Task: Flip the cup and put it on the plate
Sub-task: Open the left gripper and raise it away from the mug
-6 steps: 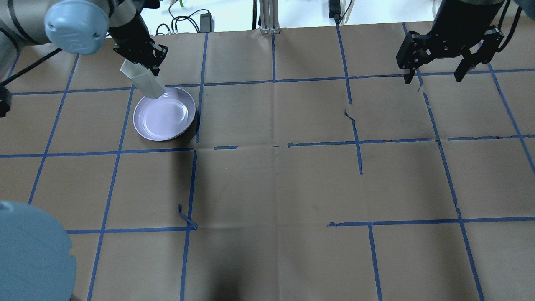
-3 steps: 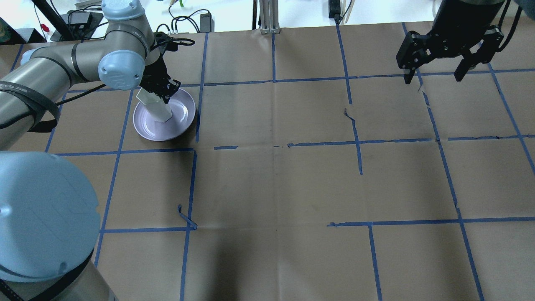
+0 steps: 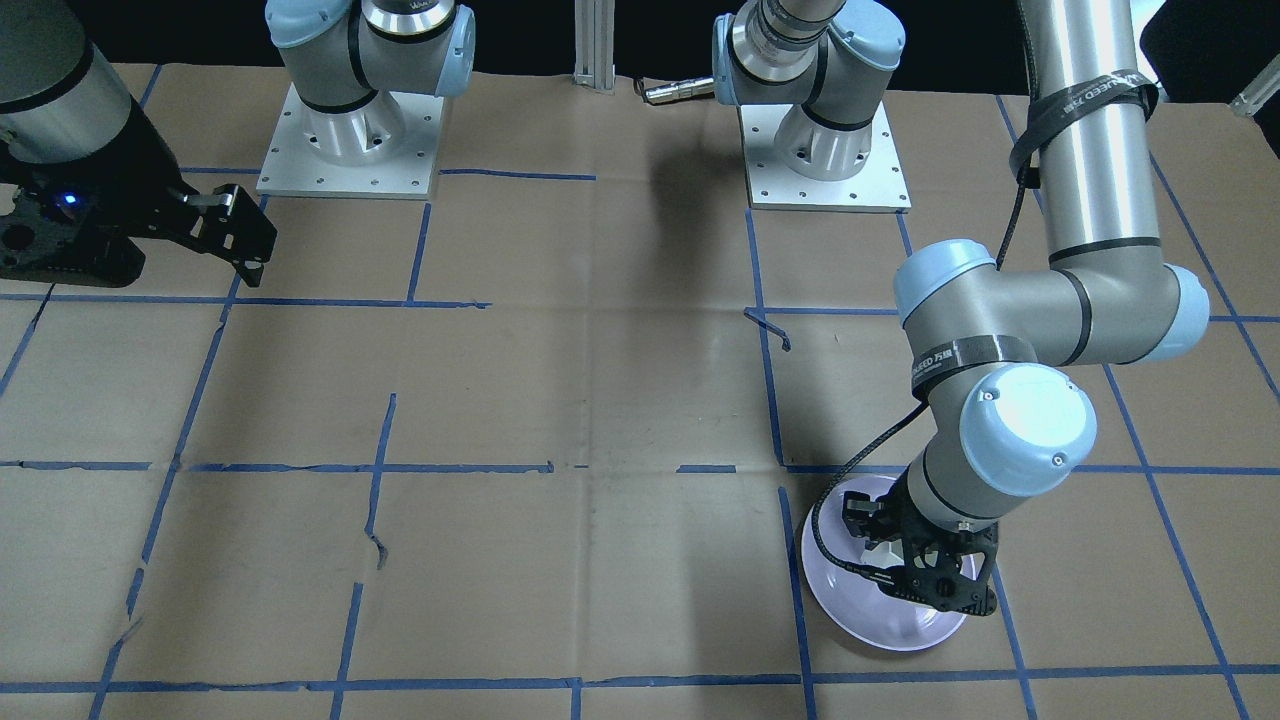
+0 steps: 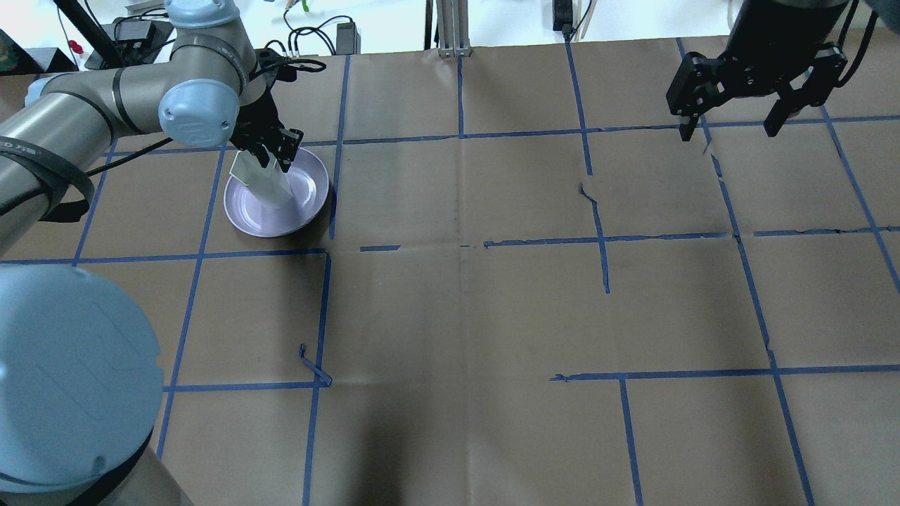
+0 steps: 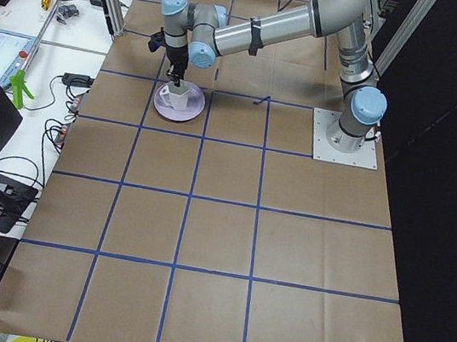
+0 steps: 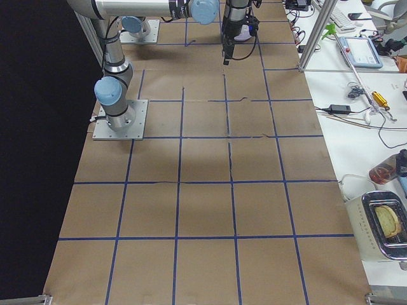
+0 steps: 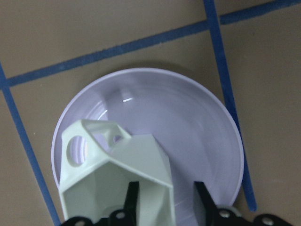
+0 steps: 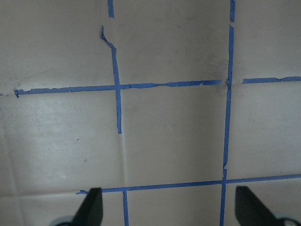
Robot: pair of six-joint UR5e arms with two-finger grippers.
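Note:
The white faceted cup [image 4: 266, 184] stands tilted in the pale lavender plate [image 4: 309, 197], its base toward the plate's middle. My left gripper [image 4: 273, 156] is opening on the cup's upper part from above. In the left wrist view the two fingers [image 7: 132, 200] straddle one wall of the cup [image 7: 127, 165], its angular handle points up-left, and the plate [image 7: 188, 117] lies below. The exterior left view shows the cup [image 5: 175, 94] rim-up on the plate [image 5: 187, 113]. My right gripper [image 4: 731, 130] is open and empty, far off at the back right.
Brown paper with a blue tape grid covers the table [image 4: 464, 302]. A loose curl of tape [image 4: 313, 365] sticks up at the front left. My left arm's elbow [image 4: 63, 372] fills the near left corner. Cables and a metal post [image 4: 453, 28] lie beyond the far edge.
My left arm brought the cup down from over the plate's far rim into the plate, then eased slightly back. The right arm has not moved.

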